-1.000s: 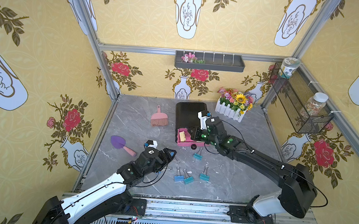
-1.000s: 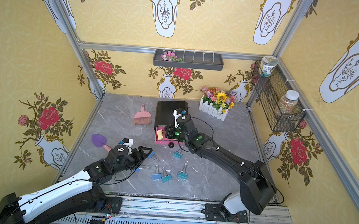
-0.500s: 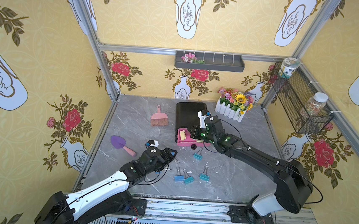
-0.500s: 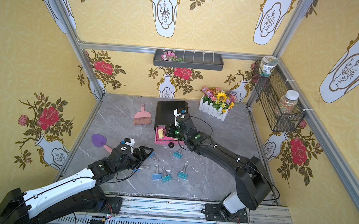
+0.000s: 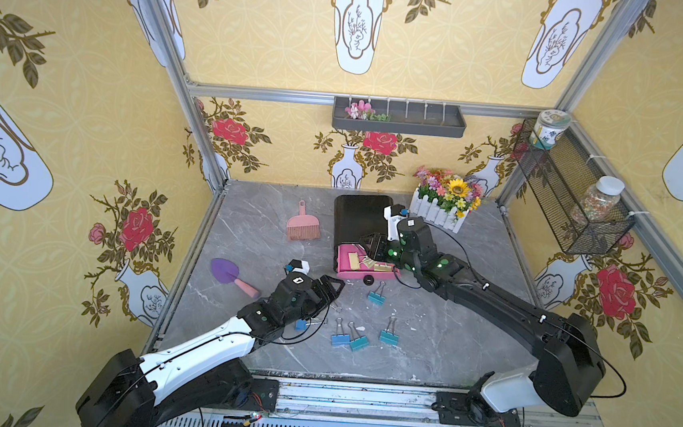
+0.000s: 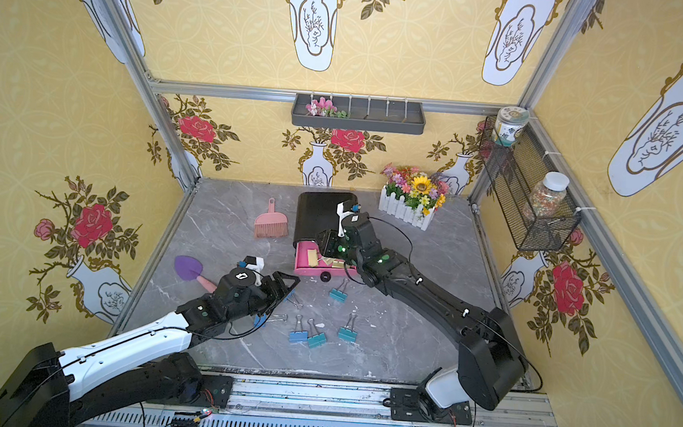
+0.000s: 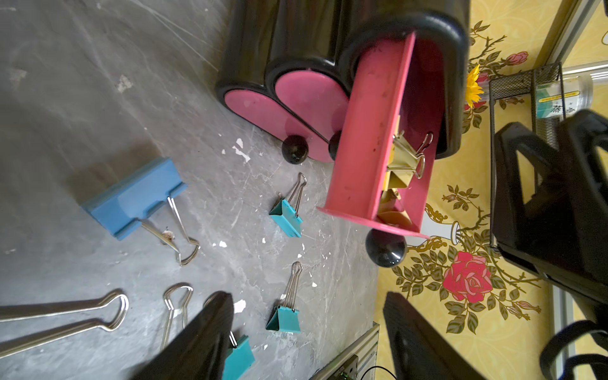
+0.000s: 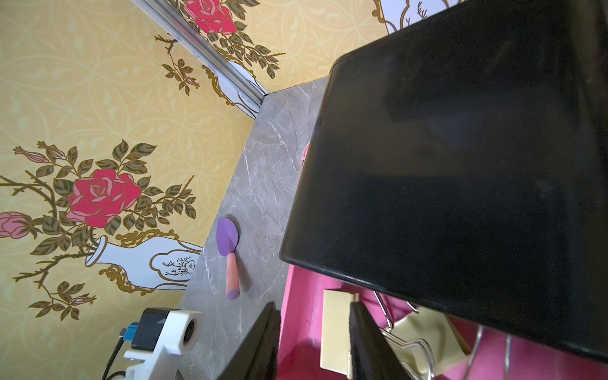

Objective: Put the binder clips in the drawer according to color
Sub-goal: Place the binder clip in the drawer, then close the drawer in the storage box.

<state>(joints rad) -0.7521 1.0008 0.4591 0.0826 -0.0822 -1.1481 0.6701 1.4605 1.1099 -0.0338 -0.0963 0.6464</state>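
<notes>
A grey table [image 5: 428,313] sits inside yellow floral walls, seen from above. Near the back stands a black cabinet [image 5: 356,220] with its pink drawer [image 5: 342,264] pulled out toward the front. Gold clips [image 5: 363,261] lie inside the drawer. The right gripper [image 5: 366,245] hangs over the drawer with its jaws parted. In the right wrist view a gold clip [image 8: 335,329] rests on the drawer floor between the fingers [image 8: 260,339], and it is not pinched. The left gripper [image 5: 332,287] hovers at the table's left front, jaws spread wide and empty, well above a blue clip [image 7: 135,197]. Three teal clips [image 5: 375,297] and another blue one [image 5: 340,339] lie loose on the table in front of the drawer. A pink brush [image 5: 303,230] and a purple scoop [image 5: 225,271] lie further left.
</notes>
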